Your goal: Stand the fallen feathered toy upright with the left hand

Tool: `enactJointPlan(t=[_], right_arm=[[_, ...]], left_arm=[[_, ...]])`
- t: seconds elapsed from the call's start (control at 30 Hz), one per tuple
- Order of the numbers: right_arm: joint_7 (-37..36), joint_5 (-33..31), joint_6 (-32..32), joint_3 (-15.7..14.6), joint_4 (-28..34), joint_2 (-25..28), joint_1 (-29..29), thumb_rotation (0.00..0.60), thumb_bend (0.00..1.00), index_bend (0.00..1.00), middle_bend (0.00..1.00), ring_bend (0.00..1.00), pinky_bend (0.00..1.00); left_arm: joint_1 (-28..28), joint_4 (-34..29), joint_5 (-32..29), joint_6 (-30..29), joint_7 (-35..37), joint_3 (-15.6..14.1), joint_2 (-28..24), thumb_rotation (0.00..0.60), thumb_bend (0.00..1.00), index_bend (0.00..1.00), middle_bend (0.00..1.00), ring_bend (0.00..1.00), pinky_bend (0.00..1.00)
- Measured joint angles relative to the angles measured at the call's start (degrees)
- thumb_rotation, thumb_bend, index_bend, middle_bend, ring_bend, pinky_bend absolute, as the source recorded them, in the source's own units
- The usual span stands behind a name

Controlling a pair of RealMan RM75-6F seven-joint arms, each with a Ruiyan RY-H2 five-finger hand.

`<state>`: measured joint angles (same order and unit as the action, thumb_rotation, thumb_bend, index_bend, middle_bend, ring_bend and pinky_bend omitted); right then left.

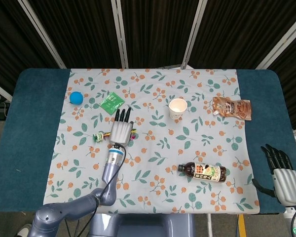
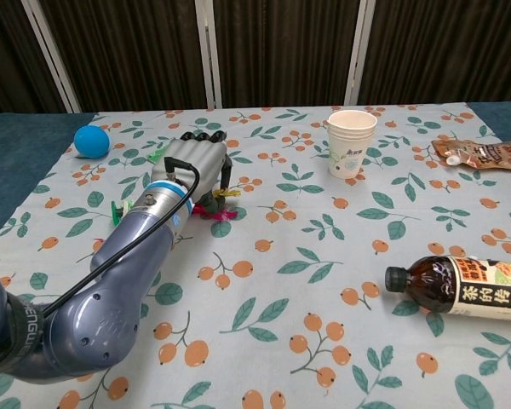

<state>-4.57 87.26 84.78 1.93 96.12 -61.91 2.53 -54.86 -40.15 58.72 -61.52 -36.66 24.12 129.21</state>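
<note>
The feathered toy (image 1: pixel 96 137) lies flat on the floral cloth, its green end to the left and its pink and yellow feathers (image 2: pixel 219 212) to the right. My left hand (image 1: pixel 121 129) is right over its middle and hides it there. In the chest view the left hand (image 2: pixel 194 162) arches down over the toy with its fingertips (image 2: pixel 225 181) near the feathers; no grip on the toy shows. My right hand (image 1: pixel 282 172) hangs with its fingers spread and empty past the table's near right corner.
A blue ball (image 1: pixel 76 97) and a green packet (image 1: pixel 111 101) lie beyond the left hand. A paper cup (image 1: pixel 177 107) stands mid-table, a brown pouch (image 1: pixel 232 107) lies far right, and a dark bottle (image 1: pixel 203 172) lies on its side near the front.
</note>
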Motion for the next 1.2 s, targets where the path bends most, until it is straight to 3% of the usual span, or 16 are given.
enactJointPlan(t=[0.6,0.93,1.2], right_arm=[[0.0,0.39,0.02,-0.06,-0.29,-0.05,0.07,0.6,0.16,0.03,0.0,0.0,0.0],[0.38,0.58,0.14,-0.06,-0.61,-0.16,0.09,0.6,0.16,0.03,0.0,0.0,0.0],[1.01,0.88,0.32,-0.07,-0.9,-0.36,0.13,0.6,0.16,0.03,0.0,0.0,0.0]], left_arm=[[1.63,-6.02,1.97,-2.5,0.98,-0.89,-2.14,0.6,0.59,0.57,0.0,0.0,0.0],[4.28,-18.27,3.42,-6.25,0.1,-1.32,-7.46,0.6,0.59,0.58,0.0,0.0,0.0],[8.37,-32.15,4.63,-10.43,-0.08,-1.92,-14.32,0.6,0.59,0.59,0.0,0.0,0.0]])
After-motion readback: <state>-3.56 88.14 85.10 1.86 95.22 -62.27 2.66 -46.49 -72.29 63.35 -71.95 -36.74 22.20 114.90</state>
